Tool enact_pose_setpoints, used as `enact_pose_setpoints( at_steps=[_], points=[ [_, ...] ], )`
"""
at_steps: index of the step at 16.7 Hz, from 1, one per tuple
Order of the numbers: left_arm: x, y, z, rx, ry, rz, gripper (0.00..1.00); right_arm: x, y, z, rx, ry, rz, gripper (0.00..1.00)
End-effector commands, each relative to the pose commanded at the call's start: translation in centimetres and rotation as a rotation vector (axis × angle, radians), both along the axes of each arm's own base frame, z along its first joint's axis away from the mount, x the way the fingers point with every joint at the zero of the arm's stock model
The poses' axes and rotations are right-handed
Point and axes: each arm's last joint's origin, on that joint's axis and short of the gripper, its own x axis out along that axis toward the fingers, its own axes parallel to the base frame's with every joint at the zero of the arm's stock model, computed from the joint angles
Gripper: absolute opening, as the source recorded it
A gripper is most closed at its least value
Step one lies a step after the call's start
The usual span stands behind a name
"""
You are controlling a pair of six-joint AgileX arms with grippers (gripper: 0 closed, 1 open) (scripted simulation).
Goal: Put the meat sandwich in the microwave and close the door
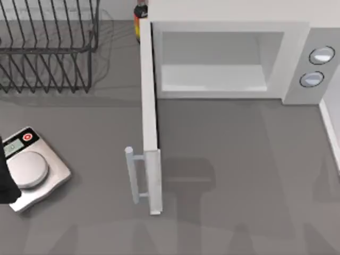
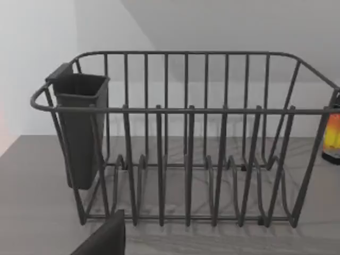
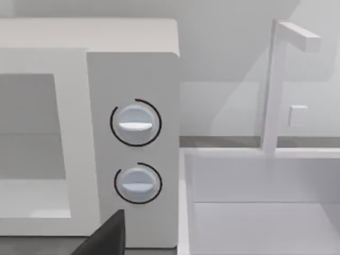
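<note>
Top view: door (image 1: 150,122) swung open, edge-on, handle (image 1: 131,175) leftward.

No text I can read anywhere. Scale (image 1: 29,171) at my near left has a small display and a red round button, marks illegible. Bottle (image 1: 140,18) label at the far edge is unreadable.

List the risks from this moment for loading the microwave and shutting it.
1. The door stands wide open, jutting toward the table's middle; an arm crossing to the microwave cavity might knock it.
2. The scale lies left of the handle, right by the left arm; a sweep from there toward the door could clip it.
</note>
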Motion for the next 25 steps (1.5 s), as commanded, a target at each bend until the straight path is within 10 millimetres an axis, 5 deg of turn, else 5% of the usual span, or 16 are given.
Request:
enact_pose_setpoints(
  at_steps=[5, 10, 18, 25],
  points=[
    [0.0, 0.0, 0.0, 0.0, 0.0, 0.0, 1.0, 0.1, 0.0, 0.6, -0.065, 0.077, 0.005, 1.0],
    [0.0, 0.0, 0.0, 0.0, 0.0, 0.0, 1.0, 1.6, 0.3, 1.9, -0.323, 0.442, 0.092, 1.0],
    [0.0, 0.0, 0.0, 0.0, 0.0, 0.0, 1.0, 6.7, 0.9, 1.8, -0.733, 1.151, 0.548, 1.0],
    [0.0, 0.0, 0.0, 0.0, 0.0, 0.0, 1.0, 9.9, 1.3, 1.3, -0.866, 1.386, 0.863, 1.0]
  ],
)
